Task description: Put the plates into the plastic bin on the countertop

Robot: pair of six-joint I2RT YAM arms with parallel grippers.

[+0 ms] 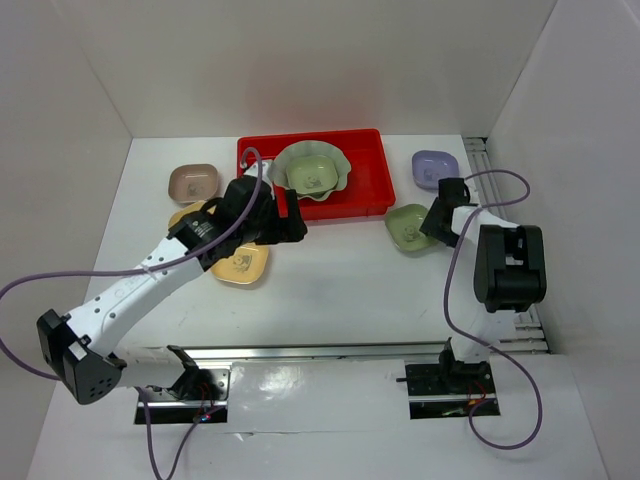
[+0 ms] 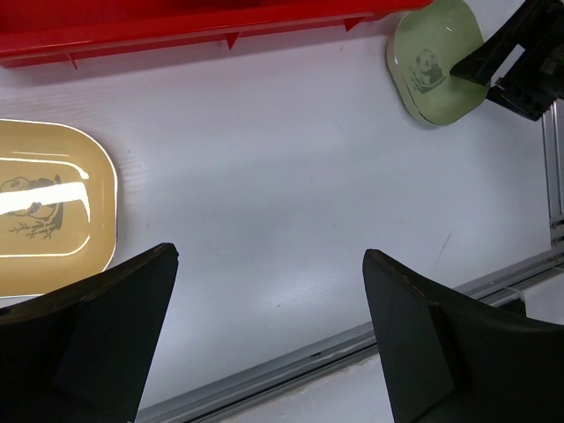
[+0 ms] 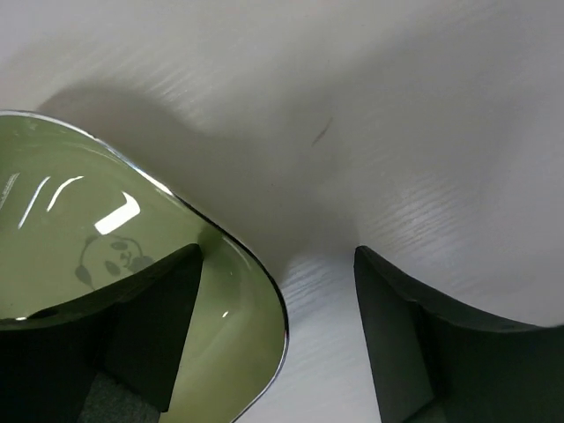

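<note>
The red plastic bin (image 1: 365, 180) stands at the back centre and holds the large pale green scalloped dish (image 1: 335, 160), with a small green dish (image 1: 311, 176) inside it. My left gripper (image 1: 296, 228) is open and empty, just in front of the bin's near rim (image 2: 176, 35), above the white countertop (image 2: 282, 176). A yellow dish (image 1: 240, 265) lies to its left (image 2: 48, 203). My right gripper (image 1: 436, 224) is open, straddling the right rim of a green dish (image 1: 408, 226). In the right wrist view the gripper (image 3: 275, 256) has one finger over the dish (image 3: 106, 264) and one over the table.
A brownish-pink dish (image 1: 193, 182) lies at the back left. A second yellow dish (image 1: 184, 215) is partly under my left arm. A lavender dish (image 1: 435, 167) lies at the back right. A metal rail (image 1: 350, 352) runs along the near edge. White walls enclose the surface.
</note>
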